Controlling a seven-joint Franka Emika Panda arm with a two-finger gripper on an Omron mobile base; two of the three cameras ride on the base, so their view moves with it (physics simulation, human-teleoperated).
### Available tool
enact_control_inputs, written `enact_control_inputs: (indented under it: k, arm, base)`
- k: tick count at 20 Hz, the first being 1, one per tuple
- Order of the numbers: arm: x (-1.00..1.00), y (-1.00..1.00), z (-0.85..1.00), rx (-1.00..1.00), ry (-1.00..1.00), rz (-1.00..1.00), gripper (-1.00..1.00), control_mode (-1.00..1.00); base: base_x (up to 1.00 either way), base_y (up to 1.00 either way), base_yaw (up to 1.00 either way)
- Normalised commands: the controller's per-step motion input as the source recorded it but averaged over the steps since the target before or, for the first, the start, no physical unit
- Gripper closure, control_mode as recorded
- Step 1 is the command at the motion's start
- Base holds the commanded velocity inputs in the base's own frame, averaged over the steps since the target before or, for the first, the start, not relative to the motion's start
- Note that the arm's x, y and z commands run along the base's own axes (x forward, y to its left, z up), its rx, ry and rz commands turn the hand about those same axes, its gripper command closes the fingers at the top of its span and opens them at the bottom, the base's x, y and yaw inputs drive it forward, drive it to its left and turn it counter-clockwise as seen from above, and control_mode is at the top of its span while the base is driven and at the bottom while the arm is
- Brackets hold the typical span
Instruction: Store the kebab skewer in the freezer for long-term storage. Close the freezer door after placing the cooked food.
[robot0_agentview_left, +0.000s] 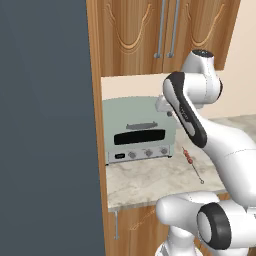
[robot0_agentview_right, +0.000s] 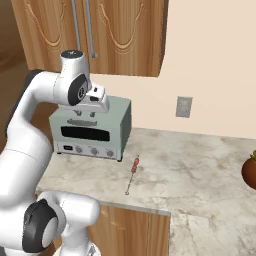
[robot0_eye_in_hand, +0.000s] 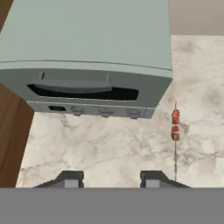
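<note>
My end effector (robot0_eye_in_hand: 111, 178), partly parted and empty, hovers over the surface (robot0_eye_in_hand: 109, 148) as the kebab skewer (robot0_eye_in_hand: 175, 131) lies ungrasped near its front edge, freezer storage undone.

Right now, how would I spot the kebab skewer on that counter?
Find the pale green toaster oven on the marble counter. Just right of it lies the thin metal kebab skewer, flat on the stone. Its small reddish-brown meat chunks, bunched towards the far end, set it apart.

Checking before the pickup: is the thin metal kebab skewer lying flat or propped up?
Lying flat: the thin metal kebab skewer rests lengthwise on the marble counter, right of the pale green toaster oven.
</note>
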Motion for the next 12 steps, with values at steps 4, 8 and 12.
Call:
enact_control_inputs:
  k: [4,8,12]
  arm:
    - [-0.22,-0.16,-0.07,0.0,0.0,0.0,-1.0,-1.0]
    - [-0.72,-0.33,-0.26,-0.01,0.0,0.0,-1.0,-1.0]
    - [-0.4,-0.41,-0.38,-0.02,0.03,0.0,-1.0,-1.0]
  base:
    - [0.0,0.0,0.0]
    - [0.0,0.0,0.0]
    - [0.0,0.0,0.0]
